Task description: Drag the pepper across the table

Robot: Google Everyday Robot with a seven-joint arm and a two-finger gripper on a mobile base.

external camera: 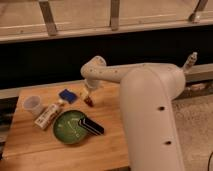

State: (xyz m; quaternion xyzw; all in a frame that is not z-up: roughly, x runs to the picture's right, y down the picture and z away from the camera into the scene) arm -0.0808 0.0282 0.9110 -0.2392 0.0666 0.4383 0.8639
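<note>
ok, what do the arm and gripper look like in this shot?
The arm is off-white, with smooth, thick, tubular links and a rounded elbow. Two small dark dots mark the near link. No loose cables show. The gripper is small and pale, too small to make out more. It sits just over the pepper on the table.

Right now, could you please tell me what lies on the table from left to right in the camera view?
Clear cup → white packet → blue block → pepper, with the gripper right above it. The green plate spans several of these, so it is left out.
</note>
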